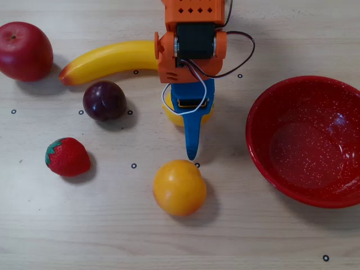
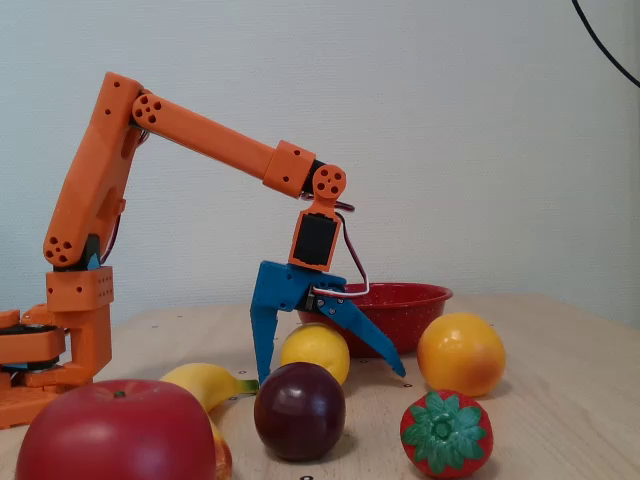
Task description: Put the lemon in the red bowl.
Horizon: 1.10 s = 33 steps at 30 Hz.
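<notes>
My blue two-finger claw point(image 2: 325, 372) hangs spread wide over the pale yellow, glossy plastic lemon point(image 2: 316, 353), with 1 finger planted on the table at its left in the fixed view and the other slanting down past its right side. I am pinching nothing yet. The lemon sits on the light wooden table point(image 1: 270, 236), directly under my wrist; in the overhead view only its rim shows, peeking out on both sides of the long blue finger point(image 1: 192, 132).

What matters for the close is that the lemon lies between my fingers, tucked nearer the upright one. Whether either finger touches it, I cannot tell. Its long axis I cannot read either, since my own wrist covers most of it from above.

The wide, glossy red speckled bowl point(image 1: 264, 112) stands empty, well apart on the right of the overhead view. The round orange-yellow ball-shaped fruit point(image 1: 179, 187) lies just beyond my long fingertip, so I judge the carry should lift first and swing clear of it.
</notes>
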### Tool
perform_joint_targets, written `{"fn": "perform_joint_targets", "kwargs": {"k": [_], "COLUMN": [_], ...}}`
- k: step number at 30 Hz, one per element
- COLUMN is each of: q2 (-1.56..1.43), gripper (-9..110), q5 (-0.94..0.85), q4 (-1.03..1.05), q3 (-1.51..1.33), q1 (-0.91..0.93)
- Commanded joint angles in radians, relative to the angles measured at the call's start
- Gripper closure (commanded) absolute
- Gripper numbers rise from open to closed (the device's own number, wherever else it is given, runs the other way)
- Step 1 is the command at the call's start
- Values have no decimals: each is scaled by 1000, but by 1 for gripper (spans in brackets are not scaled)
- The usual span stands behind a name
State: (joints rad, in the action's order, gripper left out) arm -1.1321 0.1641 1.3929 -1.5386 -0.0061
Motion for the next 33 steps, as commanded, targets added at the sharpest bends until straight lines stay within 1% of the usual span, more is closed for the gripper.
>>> {"fn": "perform_joint_targets", "kwargs": {"k": [1,12,17,21,33], "q2": [-34,-38,-44,-41,-48], "gripper": [44,51,51,54,57], "q5": [-17,-20,-26,-25,-29], "q4": [-11,0,15,21,23], "q3": [80,92,95,101,80], "q1": [8,6,8,5,3]}}
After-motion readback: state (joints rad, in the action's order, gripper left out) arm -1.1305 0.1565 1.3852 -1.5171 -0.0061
